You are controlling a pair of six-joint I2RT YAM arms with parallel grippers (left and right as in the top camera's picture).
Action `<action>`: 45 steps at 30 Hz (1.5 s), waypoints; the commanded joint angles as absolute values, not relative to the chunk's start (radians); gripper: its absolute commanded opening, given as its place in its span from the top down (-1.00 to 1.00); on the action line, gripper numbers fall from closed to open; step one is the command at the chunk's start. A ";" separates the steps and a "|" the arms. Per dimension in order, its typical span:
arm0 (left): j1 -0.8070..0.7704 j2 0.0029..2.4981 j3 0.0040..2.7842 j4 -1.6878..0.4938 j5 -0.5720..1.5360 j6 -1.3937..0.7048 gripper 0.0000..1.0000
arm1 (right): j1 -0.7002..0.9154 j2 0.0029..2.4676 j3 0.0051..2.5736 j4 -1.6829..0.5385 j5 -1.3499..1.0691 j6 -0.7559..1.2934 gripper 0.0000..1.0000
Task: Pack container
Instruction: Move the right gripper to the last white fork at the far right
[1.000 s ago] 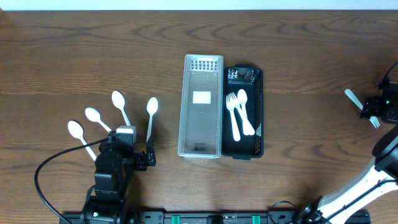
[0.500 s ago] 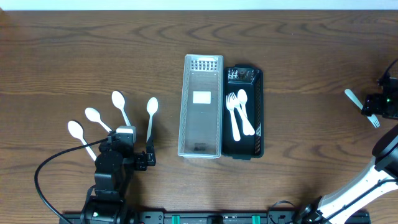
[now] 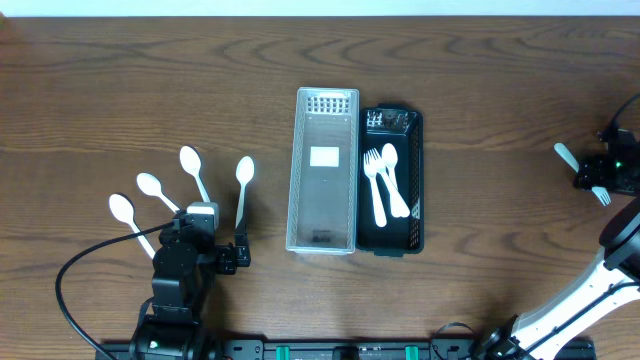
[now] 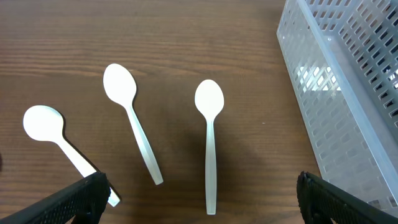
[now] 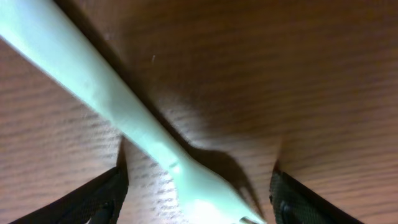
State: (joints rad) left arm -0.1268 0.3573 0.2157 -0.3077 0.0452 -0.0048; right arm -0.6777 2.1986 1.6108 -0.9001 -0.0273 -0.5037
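A clear mesh container (image 3: 296,170) stands mid-table, empty. Beside it on the right, a black mesh container (image 3: 417,180) holds two white forks and a spoon (image 3: 386,180). Several white spoons (image 3: 192,165) lie at the left; three show in the left wrist view, one (image 4: 210,124) straight ahead. My left gripper (image 3: 212,232) is open and empty, just short of the spoon handles (image 4: 200,199). A white fork (image 3: 567,157) lies at the far right. My right gripper (image 3: 598,174) is open, low over it, with the fork (image 5: 143,137) between the fingers (image 5: 196,202).
The clear container's wall (image 4: 348,81) fills the right of the left wrist view. The table's right edge is close to the right gripper. A black cable loops near the left arm's base (image 3: 70,280).
The right gripper has shifted slightly left over the fork. The left arm and the spoons have not moved.
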 commanded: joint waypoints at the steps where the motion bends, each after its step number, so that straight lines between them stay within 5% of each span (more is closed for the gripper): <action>1: -0.128 0.356 0.234 -0.306 0.030 -0.021 -0.96 | -0.680 2.230 1.600 -0.907 -0.035 -0.513 -0.52; 23: -0.128 0.356 0.234 -0.306 0.030 -0.021 -0.96 | -0.679 2.230 1.600 -0.984 -0.038 -0.439 0.20; 45: -0.128 0.356 0.234 -0.306 0.030 -0.021 -0.96 | -0.578 2.230 1.600 -0.994 -0.083 -0.438 0.38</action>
State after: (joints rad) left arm -0.1268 0.3573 0.2157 -0.3073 0.0452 -0.0048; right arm -0.6117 2.1983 1.6112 -0.9886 -0.0311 -0.4492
